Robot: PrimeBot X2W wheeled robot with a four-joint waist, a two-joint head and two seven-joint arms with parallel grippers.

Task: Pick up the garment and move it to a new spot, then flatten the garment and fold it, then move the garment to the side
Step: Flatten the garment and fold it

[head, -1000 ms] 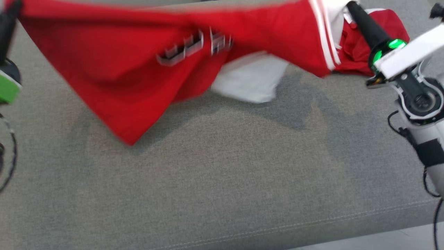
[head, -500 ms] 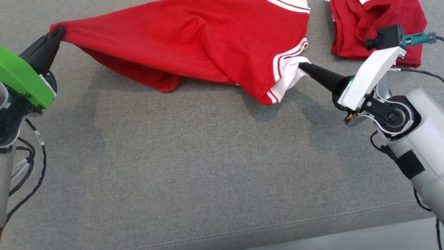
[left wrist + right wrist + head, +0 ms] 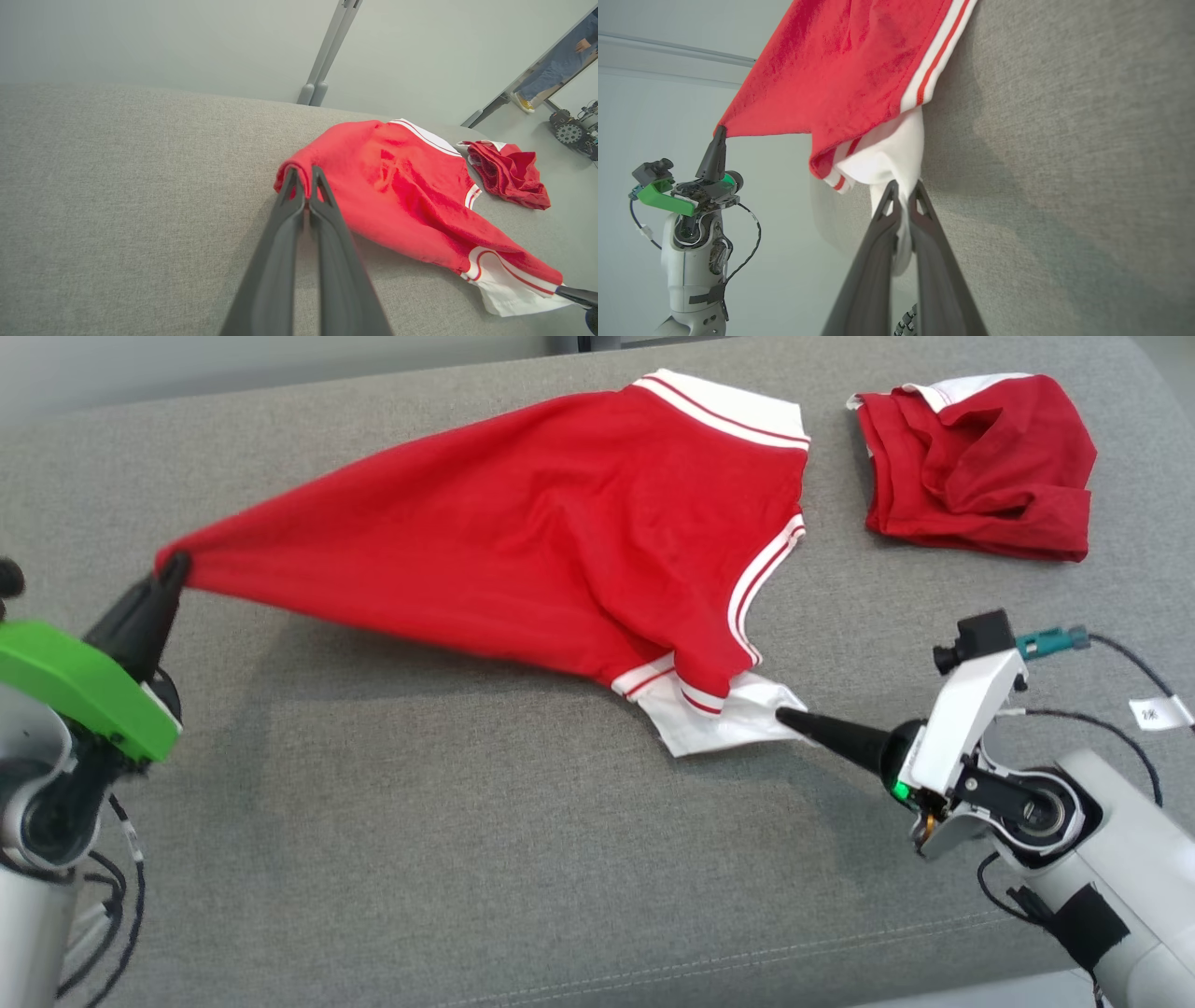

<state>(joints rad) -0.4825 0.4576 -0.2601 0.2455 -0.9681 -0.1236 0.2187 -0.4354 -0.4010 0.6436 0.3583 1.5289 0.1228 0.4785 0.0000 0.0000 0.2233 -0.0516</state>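
Left gripper [image 3: 175, 563], at the left of the head view, is pinched tight on 1 red corner of the garment [image 3: 523, 532]. Right gripper [image 3: 786, 715], lower right, is pinched on its white edge. Stretched between them like this, I think it can spread flat on the grey cushion [image 3: 467, 859]. Another red cloth [image 3: 980, 467] lies bunched at the upper right, apart, and could crowd that side

No legible text, brand or number anywhere. Small white tag [image 3: 1159, 712] at right edge of head view has dark marks, too small to read.
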